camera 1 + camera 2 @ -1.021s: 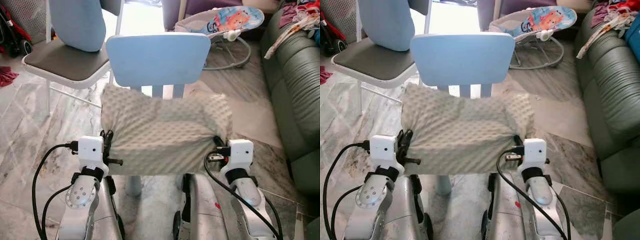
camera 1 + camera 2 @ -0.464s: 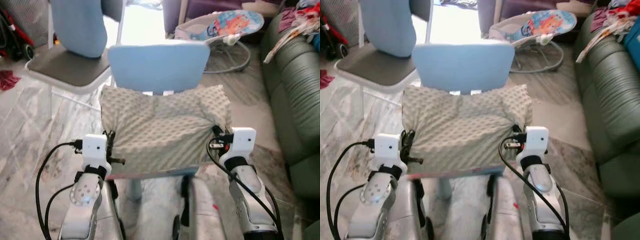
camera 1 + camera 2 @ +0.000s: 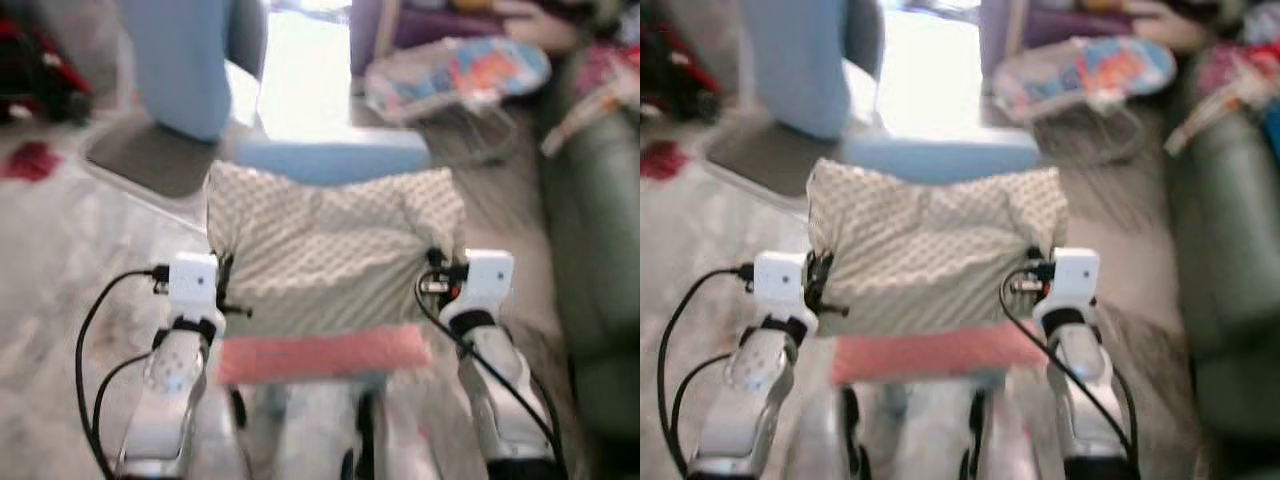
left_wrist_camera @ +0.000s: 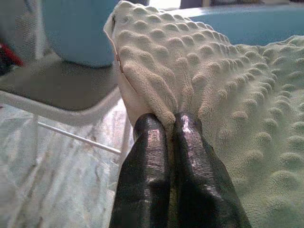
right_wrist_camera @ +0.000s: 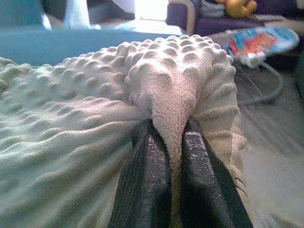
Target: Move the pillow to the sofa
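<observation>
While pillow spans crosswise, left tool and right tool each clamp an end; sofa lies at frame right, nearer right tool.

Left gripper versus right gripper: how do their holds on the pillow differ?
The left gripper pinches the pillow at its left edge, the right gripper at its right edge. A thicker fold of fabric sits between the right gripper's fingers. Both are shut on the pillow.
</observation>
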### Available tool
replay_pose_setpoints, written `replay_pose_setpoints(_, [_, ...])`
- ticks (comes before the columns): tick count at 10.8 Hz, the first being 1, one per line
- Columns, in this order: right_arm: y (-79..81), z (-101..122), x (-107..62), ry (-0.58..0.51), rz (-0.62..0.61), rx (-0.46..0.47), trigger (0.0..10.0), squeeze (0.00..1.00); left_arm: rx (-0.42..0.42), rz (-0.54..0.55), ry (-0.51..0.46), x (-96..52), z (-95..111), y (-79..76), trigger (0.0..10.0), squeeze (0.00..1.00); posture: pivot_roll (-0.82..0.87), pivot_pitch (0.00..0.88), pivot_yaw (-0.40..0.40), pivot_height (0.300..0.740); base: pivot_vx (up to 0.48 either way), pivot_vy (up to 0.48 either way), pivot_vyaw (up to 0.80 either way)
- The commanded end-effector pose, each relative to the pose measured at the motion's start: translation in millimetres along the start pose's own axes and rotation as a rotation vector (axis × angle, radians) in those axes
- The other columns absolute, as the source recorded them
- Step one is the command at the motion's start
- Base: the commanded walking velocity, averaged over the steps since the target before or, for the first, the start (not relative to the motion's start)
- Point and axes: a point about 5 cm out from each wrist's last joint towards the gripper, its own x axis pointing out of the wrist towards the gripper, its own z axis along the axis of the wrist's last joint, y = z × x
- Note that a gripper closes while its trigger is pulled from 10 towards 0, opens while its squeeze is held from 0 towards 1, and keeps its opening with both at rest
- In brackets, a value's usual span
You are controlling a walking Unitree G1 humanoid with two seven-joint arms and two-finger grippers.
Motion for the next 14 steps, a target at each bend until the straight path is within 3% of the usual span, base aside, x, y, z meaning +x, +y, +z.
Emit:
replay_pose_setpoints(1, [-4.6, 8.8, 1.8, -0.033, -0.015, -0.003, 10.0, 0.0, -0.017, -0.013, 0.007, 1.1, 0.2, -2.7, 10.0, 0.0, 0.0, 0.027, -0.054, 0.725, 0.0, 0.0, 0.0])
replay_pose_setpoints(2, [-5.1, 9.0, 2.3, -0.032, -0.018, -0.003, 10.0, 0.0, 0.005, -0.029, -0.002, 2.8, 2.4, -5.4, 10.0, 0.0, 0.0, 0.026, -0.057, 0.74, 0.0, 0.0, 0.0])
replay_pose_setpoints(6, [-4.5, 10.9, 2.6, -0.04, -0.015, -0.035, 10.0, 0.0, -0.049, -0.065, 0.018, 3.6, 0.0, -11.0, 10.0, 0.0, -0.01, 0.027, -0.056, 0.74, 0.0, 0.0, 0.0])
replay_pose_setpoints(10, [-8.4, 5.4, 3.0, -0.004, -0.051, 0.011, 10.0, 0.0, -0.059, -0.102, 0.02, 3.9, 0.7, -16.1, 10.0, 0.0, -0.01, 0.032, -0.055, 0.74, 0.0, 0.0, 0.0])
replay_pose_setpoints(14, [-10.2, 2.3, 2.4, 0.014, -0.066, 0.02, 10.0, 0.0, -0.064, -0.111, 0.031, 4.1, 0.1, -17.1, 10.0, 0.0, -0.01, 0.036, -0.052, 0.74, -0.263, 0.0, 0.0])
